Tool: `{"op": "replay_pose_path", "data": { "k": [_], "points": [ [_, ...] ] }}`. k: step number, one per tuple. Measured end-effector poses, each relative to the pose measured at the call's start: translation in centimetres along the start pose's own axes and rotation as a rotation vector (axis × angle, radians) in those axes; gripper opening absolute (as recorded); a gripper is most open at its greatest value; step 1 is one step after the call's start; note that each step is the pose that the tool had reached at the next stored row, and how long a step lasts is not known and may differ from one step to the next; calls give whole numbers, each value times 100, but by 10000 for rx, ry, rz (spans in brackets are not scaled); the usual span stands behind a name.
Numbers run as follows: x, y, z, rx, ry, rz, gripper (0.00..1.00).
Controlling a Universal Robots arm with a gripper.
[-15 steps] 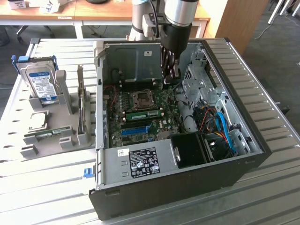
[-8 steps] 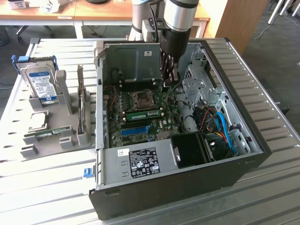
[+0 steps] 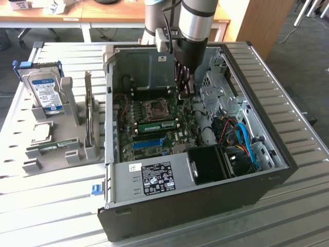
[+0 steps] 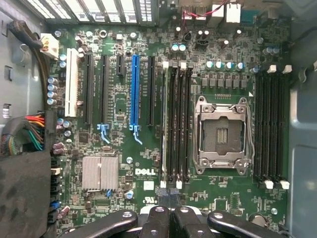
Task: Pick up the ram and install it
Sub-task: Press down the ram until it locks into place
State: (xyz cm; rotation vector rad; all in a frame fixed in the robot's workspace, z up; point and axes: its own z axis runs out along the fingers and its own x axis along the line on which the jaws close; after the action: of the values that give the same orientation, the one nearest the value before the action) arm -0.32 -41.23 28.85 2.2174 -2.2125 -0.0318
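- Green ram (image 3: 157, 126) stands on edge in a slot just beside the socket (image 3: 154, 108), between the socket and the blue slot (image 3: 149, 144); a pale label shows on its face
- Hand (image 4: 167, 195) is clenched, its black fingers (image 4: 181, 220) pressed together
- Seen from the exterior view, the hand hangs above the motherboard (image 4: 119, 106) near the socket, raised off the ram and not touching it
- Silver bracket frames the socket around a dark square of contacts, and black slots (image 4: 270, 124) run along both of its long sides
- Finned silver heatsink (image 4: 100, 173) sits on the motherboard beyond the blue slot from the socket
- Case (image 3: 154, 177) lies on its side with the panel off, on a slatted metal counter (image 3: 51, 211), with the socket inside it
- Grey rack (image 3: 69, 98) stands on the counter outside the case, well apart from the socket
- Rack holds a drive (image 3: 43, 91) with a blue-white label, set upright, and a square silver chip (image 3: 41, 133) near it
- Thin greenish strip (image 3: 51, 148) lies low in the rack beside the chip; I cannot tell what it is
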Motion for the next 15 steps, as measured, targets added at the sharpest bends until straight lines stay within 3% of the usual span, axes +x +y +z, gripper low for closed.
{"op": "replay_pose_path", "data": {
  "k": [15],
  "points": [
    [2, -4, 215, 0, -1, 0, 11]
  ]
}}
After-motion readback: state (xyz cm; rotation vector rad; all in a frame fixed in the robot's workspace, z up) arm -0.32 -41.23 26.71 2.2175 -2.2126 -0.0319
